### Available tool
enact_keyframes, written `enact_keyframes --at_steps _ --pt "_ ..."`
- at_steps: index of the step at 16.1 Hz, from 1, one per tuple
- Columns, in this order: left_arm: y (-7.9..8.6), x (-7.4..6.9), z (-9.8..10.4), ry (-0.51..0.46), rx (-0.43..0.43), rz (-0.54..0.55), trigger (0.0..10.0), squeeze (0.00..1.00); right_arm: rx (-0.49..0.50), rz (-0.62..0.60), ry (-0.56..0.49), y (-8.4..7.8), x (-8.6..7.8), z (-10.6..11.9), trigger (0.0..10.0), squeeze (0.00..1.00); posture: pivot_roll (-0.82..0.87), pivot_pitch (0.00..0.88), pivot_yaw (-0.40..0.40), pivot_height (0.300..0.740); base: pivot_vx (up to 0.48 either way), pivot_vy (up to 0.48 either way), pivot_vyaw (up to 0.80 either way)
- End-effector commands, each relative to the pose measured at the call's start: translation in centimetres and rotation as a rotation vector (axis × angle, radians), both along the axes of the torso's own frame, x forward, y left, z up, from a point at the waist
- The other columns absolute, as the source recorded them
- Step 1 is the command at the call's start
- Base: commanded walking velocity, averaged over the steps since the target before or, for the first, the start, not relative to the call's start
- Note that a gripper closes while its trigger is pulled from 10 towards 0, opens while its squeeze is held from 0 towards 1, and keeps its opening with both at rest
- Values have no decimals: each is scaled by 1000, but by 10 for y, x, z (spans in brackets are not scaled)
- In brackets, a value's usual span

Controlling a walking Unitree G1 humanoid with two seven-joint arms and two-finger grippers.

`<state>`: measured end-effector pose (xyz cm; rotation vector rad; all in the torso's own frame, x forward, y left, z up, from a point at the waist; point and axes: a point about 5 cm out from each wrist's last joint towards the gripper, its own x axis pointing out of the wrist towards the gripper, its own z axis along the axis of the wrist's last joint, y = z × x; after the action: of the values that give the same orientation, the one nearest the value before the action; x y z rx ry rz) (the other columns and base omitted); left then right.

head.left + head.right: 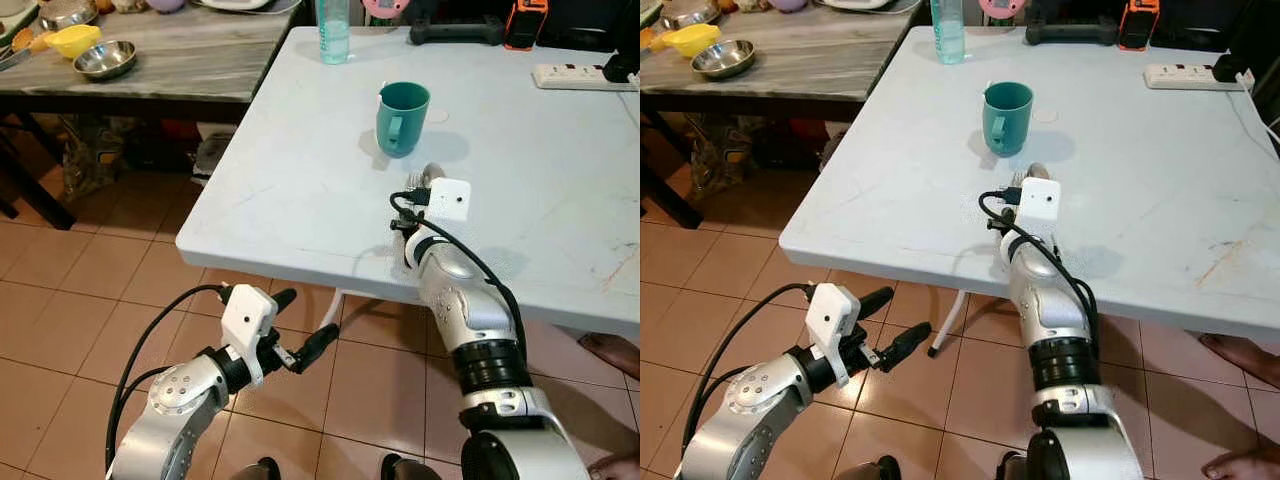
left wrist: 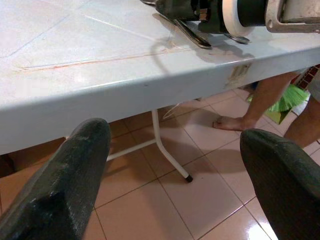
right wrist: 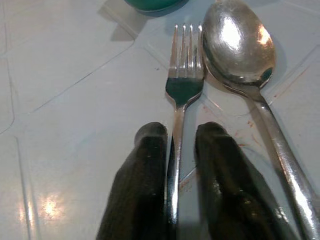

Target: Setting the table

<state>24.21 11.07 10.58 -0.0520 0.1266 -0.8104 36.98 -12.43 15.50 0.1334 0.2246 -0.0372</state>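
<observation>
A teal mug (image 1: 403, 117) stands on the white table (image 1: 300, 190). Just in front of it, a steel fork (image 3: 184, 75) and a spoon (image 3: 237, 45) lie side by side on the tabletop. My right gripper (image 3: 179, 132) is over the table near its front edge, slightly open around the fork's handle; the tines point toward the mug. The spoon lies free beside the fingers. Below the table edge, over the tiled floor, my left gripper (image 1: 305, 322) hangs open and holds nothing.
A clear bottle (image 1: 333, 30) and a power strip (image 1: 580, 76) sit at the table's far side. A wooden table at the back left carries a steel bowl (image 1: 105, 58) and a yellow bowl (image 1: 73, 40). A person's bare foot (image 1: 610, 355) rests on the floor at right.
</observation>
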Motion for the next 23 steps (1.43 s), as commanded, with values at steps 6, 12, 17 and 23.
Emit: enact_keyframes --at_steps 6,12,17,23 --pt "3 0 -1 5 18 -1 10000 0 21 10 118 0 -1 -20 0 0 29 194 90 740 0 0 0" --pt "5 3 -1 -5 23 8 10000 0 36 13 153 -1 -5 -30 0 0 26 189 92 740 0 0 0" --pt "6 5 3 -21 14 14 10000 0 72 39 116 2 -6 -26 0 0 30 180 92 740 0 0 0" --pt "14 20 12 -63 -19 108 10000 0 99 101 -86 -2 -26 -11 0 0 23 169 83 740 0 0 0"
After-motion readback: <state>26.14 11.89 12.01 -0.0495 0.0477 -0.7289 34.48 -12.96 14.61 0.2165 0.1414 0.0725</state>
